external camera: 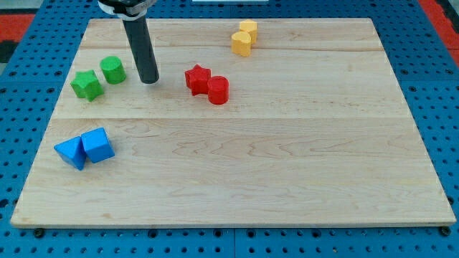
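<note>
Blocks lie in four pairs on a wooden board, which rests on a blue perforated surface.

Taken from the view's left: two blue blocks, one touching the other, sit at about 7 o'clock from my tip, well apart from it. Next, a green star-shaped block lies at 9 o'clock from my tip, just beside a green cylinder, which is the block nearest my tip, at roughly 10 o'clock, close but not touching.

My tip is the lower end of a dark rod, set down on the board; it holds nothing and touches no block.

A red star-shaped block lies at 3 o'clock from my tip, near it, touching a red cylinder beyond. Two yellow blocks, one against the other, sit at 2 o'clock, well apart, near the view's top; their shapes are not certain.
</note>
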Motion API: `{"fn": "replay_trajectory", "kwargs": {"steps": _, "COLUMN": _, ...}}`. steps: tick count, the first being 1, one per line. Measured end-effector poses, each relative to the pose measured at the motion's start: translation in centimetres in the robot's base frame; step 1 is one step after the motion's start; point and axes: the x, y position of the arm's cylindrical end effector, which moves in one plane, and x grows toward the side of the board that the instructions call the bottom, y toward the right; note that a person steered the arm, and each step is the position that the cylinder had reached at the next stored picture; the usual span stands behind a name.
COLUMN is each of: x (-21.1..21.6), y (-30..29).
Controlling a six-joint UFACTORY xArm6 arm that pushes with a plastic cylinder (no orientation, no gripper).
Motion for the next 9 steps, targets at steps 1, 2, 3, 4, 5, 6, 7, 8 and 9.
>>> {"fn": "replay_trajectory", "kwargs": {"steps": 1, "x": 0.0, "y": -0.4}}
{"fn": "replay_trajectory", "kwargs": {"steps": 2, "x": 0.0, "y": -0.9}}
{"fn": "replay_trajectory", "kwargs": {"steps": 3, "x": 0.0, "y": -1.4}}
{"fn": "replay_trajectory", "kwargs": {"steps": 4, "x": 0.0, "y": -1.4}}
{"fn": "replay_trajectory", "kwargs": {"steps": 5, "x": -0.2, "y": -1.4}}
{"fn": "replay_trajectory", "kwargs": {"steps": 6, "x": -1.5, "y": -1.4}}
{"fn": "replay_trajectory", "kwargs": {"steps": 7, "x": -2.3, "y": -1.7}}
{"fn": "replay_trajectory", "kwargs": {"steps": 8, "x": -2.9, "y": -1.7}}
{"fn": "replay_trajectory", "kwargs": {"steps": 9, "x": -3.3, "y": -1.8}}
